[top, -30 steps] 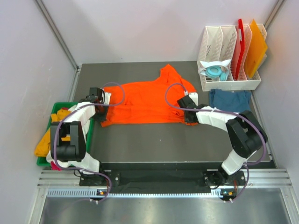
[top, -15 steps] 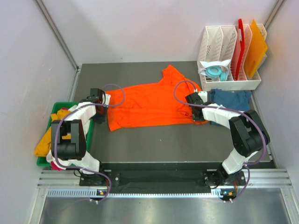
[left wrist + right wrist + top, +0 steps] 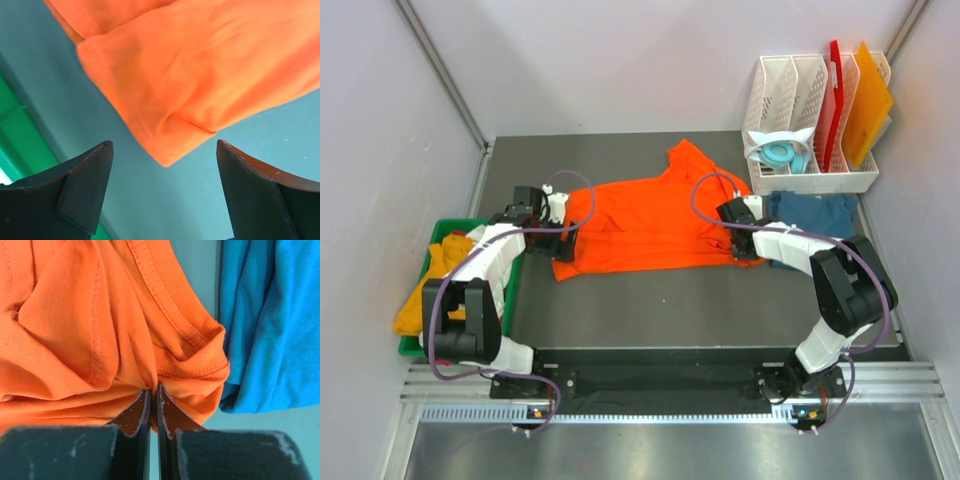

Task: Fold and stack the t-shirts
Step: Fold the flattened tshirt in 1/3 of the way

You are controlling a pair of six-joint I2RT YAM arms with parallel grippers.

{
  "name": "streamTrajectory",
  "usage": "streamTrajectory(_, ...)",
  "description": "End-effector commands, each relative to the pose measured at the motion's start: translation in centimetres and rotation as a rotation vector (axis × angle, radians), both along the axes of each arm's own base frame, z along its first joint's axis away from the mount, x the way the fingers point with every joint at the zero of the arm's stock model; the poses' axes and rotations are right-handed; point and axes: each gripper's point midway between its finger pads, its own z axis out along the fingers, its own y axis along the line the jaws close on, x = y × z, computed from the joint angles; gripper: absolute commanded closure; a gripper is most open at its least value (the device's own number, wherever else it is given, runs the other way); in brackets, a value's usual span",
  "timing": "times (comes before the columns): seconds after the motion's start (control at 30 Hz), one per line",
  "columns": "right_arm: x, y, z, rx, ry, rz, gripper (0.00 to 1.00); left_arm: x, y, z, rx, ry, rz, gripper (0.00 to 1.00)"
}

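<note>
Orange t-shirt point(image 3: 640, 225) pinched by right tool point(image 3: 154, 391) only.

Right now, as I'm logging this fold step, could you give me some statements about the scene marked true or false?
1. The left gripper is open over a corner of the orange t-shirt. True.
2. The right gripper is open. False: it is shut on the orange t-shirt.
3. The teal-blue t-shirt lies in the green bin. False: it lies on the table beside the white rack.
4. A yellow-orange t-shirt hangs over the green bin's edge. True.
</note>
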Motion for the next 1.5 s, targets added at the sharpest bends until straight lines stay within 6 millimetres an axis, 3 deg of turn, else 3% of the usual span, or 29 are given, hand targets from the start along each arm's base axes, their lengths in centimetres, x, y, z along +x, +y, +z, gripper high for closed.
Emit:
streamTrajectory(0.0, 1.7, 0.7, 1.2, 0.028, -0.05, 0.007, 1.0, -1.2, -1.1, -0.9, -0.05, 0.067, -0.031, 0.16)
streamTrajectory(0.13, 1.6, 0.8, 1.3, 0.027, -0.052, 0.011, 1.0, -1.7, -0.8, -1.6, -0.032, 0.111, -0.029, 0.27)
streamTrajectory(0.47, 1.6, 0.8, 1.4, 0.036, -0.062, 0.006, 1.0, -2.4, -0.1, -4.0, 0.013, 0.234, -0.024, 0.34)
streamTrajectory(0.57, 1.5, 0.7, 1.5, 0.033, -0.062, 0.003, 1.0, -2.2, 0.0, -4.5, 0.021, 0.243, -0.026, 0.51)
streamTrajectory(0.6, 1.5, 0.7, 1.6, 0.035, -0.065, 0.002, 1.0, -2.1, 0.2, -4.8, 0.031, 0.246, -0.019, 0.66)
streamTrajectory(0.67, 1.3, 0.6, 1.6, 0.032, -0.062, 0.002, 1.0, -2.2, 0.5, -5.1, 0.048, 0.251, -0.021, 0.82)
streamTrajectory(0.7, 1.4, 0.6, 1.6, 0.034, -0.064, 0.001, 1.0, -2.3, 0.8, -5.4, 0.064, 0.258, -0.017, 0.98)
streamTrajectory(0.9, 1.0, 0.4, 1.6, 0.032, -0.064, -0.011, 1.0, -2.1, 1.7, -4.7, 0.113, 0.216, -0.025, 1.0)
streamTrajectory(1.1, 0.9, -0.3, 1.4, 0.007, -0.051, -0.046, 1.0, -1.0, 4.7, -3.6, 0.209, 0.178, -0.022, 1.0)
streamTrajectory(1.13, 0.9, -0.3, 1.4, 0.005, -0.05, -0.049, 1.0, -0.9, 6.2, -3.6, 0.21, 0.181, 0.012, 1.0)
streamTrajectory(1.27, 1.0, -0.2, 1.5, 0.012, -0.053, -0.06, 1.0, -0.6, 8.7, -3.6, 0.26, 0.202, 0.046, 1.0)
streamTrajectory(1.43, 0.7, -0.5, 1.4, 0.001, -0.044, -0.068, 1.0, -1.2, 9.6, -3.9, 0.29, 0.22, 0.025, 1.0)
streamTrajectory(1.47, 0.7, -0.4, 1.5, 0.005, -0.049, -0.065, 1.0, -1.5, 9.3, -4.1, 0.276, 0.231, 0.015, 0.94)
